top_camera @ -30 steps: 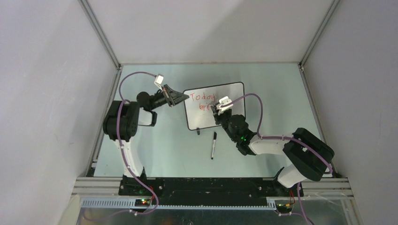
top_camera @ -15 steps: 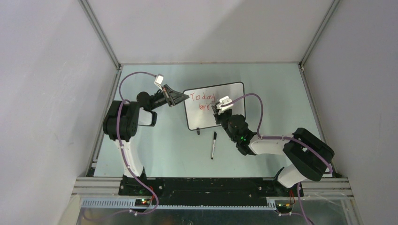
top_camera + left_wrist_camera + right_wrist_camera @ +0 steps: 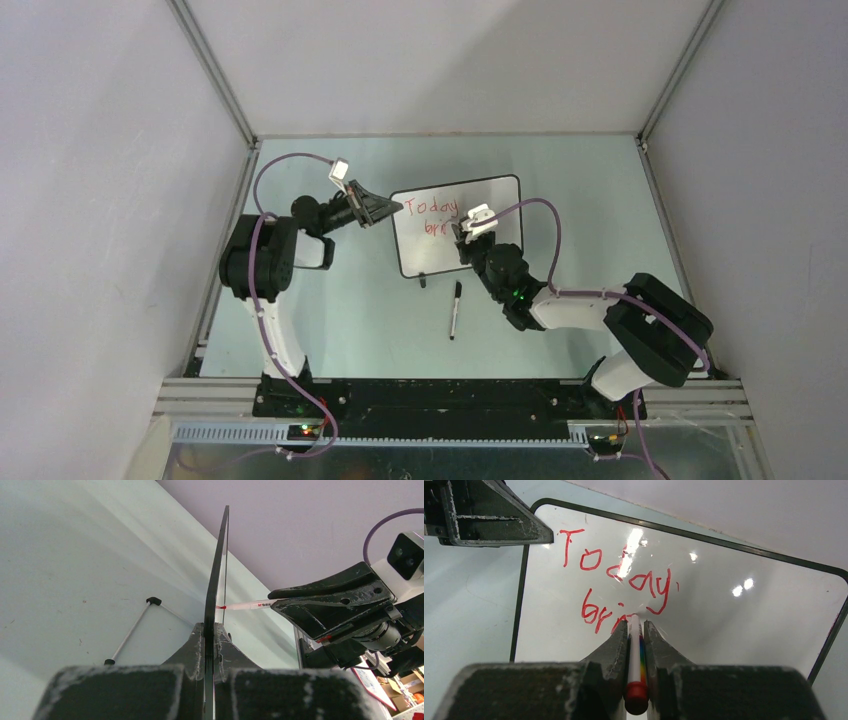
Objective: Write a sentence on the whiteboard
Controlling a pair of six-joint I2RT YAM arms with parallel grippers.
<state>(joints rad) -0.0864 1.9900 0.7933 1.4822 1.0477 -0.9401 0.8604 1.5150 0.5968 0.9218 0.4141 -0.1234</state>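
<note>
Clamping the whiteboard (image 3: 432,258) edge, left tool (image 3: 392,208); right tool (image 3: 636,630) tight on a marker (image 3: 635,662), tip at the sentence (image 3: 621,587).

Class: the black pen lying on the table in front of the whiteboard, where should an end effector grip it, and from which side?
Mid-barrel of the black pen, from straight above, fingers closing across its narrow width. It lies flat on the table, pointing roughly near to far, with nothing touching either side. A sideways approach would probably just roll it.
</note>
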